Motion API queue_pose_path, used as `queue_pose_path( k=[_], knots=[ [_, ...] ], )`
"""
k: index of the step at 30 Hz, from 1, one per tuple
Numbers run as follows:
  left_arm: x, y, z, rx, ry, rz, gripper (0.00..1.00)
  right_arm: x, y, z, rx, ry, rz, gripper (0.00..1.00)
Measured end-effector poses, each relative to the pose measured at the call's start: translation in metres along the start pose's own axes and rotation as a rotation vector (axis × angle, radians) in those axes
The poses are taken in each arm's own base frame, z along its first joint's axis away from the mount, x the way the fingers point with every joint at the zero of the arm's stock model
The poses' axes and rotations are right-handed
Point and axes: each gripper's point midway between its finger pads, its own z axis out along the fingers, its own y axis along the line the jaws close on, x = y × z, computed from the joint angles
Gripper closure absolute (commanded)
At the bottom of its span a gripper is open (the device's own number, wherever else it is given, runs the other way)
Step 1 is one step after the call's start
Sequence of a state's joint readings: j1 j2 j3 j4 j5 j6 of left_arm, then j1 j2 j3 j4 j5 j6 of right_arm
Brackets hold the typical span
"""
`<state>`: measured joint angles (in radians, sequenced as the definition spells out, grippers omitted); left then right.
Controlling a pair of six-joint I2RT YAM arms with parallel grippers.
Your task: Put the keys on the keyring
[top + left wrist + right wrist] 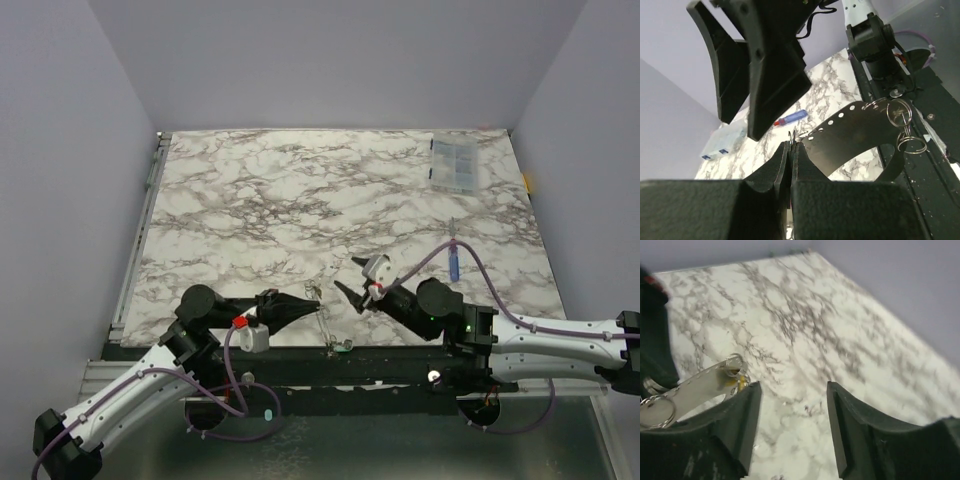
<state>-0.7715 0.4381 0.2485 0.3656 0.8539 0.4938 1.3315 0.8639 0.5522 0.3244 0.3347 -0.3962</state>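
My left gripper (312, 304) is shut on the end of the grey keyring loop (326, 322), a thin strap with holes. In the left wrist view the jaws (791, 145) pinch the loop (855, 131), and small metal split rings (901, 113) hang from its far end. A tiny green key (343, 347) lies at the loop's lower end by the table's near edge. My right gripper (350, 277) is open and empty, just right of the loop. In the right wrist view (794, 390) the loop (695, 388) lies left of the left finger, with a pale yellow key (742, 383) at its ring.
A blue stick with a red tip (454, 260) lies on the marble table (300, 200) at the right, also in the left wrist view (790, 118). A clear plastic box (455, 165) sits at the back right. A black rail (400, 365) runs along the near edge.
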Motion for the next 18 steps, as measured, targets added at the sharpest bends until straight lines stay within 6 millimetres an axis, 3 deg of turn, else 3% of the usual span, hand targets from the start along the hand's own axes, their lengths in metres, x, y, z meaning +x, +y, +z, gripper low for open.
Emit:
queue_pose_path(
  k=[3,6,14,18],
  knots=[
    [-0.001,0.005,-0.002,-0.030,0.004,0.013,1.00,0.021,-0.018,-0.004,0.171,0.160,0.251,0.28],
    [0.000,0.007,-0.002,-0.043,0.012,0.012,1.00,0.039,-0.014,-0.012,0.254,0.290,0.458,0.28],
    [0.000,0.015,-0.007,-0.092,0.034,0.048,1.00,0.125,0.043,-0.058,0.214,0.655,0.666,0.30],
    [0.004,0.019,-0.014,-0.133,0.075,0.081,1.00,0.149,0.061,-0.071,0.172,0.750,0.667,0.31]
  ],
)
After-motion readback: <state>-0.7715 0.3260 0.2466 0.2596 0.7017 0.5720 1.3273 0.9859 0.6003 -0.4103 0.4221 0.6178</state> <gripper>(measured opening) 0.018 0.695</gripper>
